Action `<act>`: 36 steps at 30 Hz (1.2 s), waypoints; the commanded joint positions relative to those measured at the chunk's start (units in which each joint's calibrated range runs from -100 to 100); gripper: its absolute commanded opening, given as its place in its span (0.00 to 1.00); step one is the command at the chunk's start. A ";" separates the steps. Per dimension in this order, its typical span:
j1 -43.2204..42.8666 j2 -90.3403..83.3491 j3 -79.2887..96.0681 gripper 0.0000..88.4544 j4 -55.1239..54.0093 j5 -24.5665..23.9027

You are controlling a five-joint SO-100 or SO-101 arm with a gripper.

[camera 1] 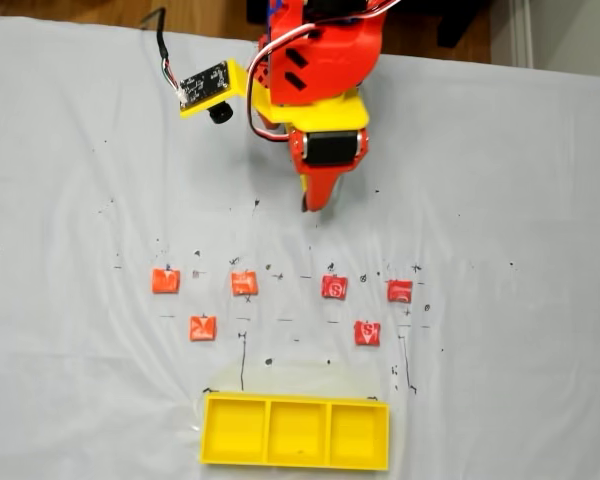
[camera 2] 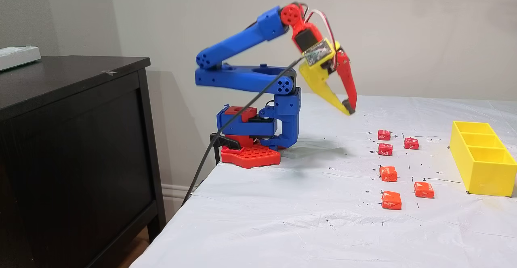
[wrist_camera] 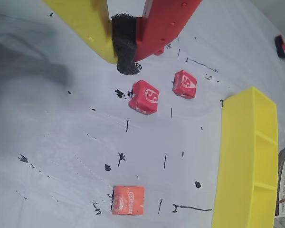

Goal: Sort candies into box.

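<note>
Six candies lie on the white-covered surface [camera 1: 70, 150] in a loose double row: three orange ones [camera 1: 244, 283] toward the left edge of the overhead fixed view and three red ones with white markings [camera 1: 334, 287] toward its right edge. All sit between the arm's base and the yellow three-compartment box [camera 1: 296, 433], which rests near the front edge with all three compartments empty. In the wrist view, the nearest red candy [wrist_camera: 144, 97] lies just below and slightly right of the fingertips, a second red one [wrist_camera: 184, 84] beyond it toward the box [wrist_camera: 249, 156], and an orange one [wrist_camera: 128, 200] well apart, lower in that view. The candies are square, so no long axis governs the grasp. The fingers [camera 2: 348, 109], one yellow and one red, are pressed together on their black foam pad [wrist_camera: 123, 45] and hold nothing. They hang raised above the surface, on the arm's side of the candy rows. Judged from this, the coming move calls for opening, then descending forward onto the nearest red candy.
</note>
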 commanded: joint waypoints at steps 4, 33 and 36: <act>-6.17 9.07 -10.51 0.00 -1.95 -3.03; -18.13 38.08 -24.62 0.04 -7.03 -8.16; -18.67 39.18 -24.89 0.09 -8.25 -8.06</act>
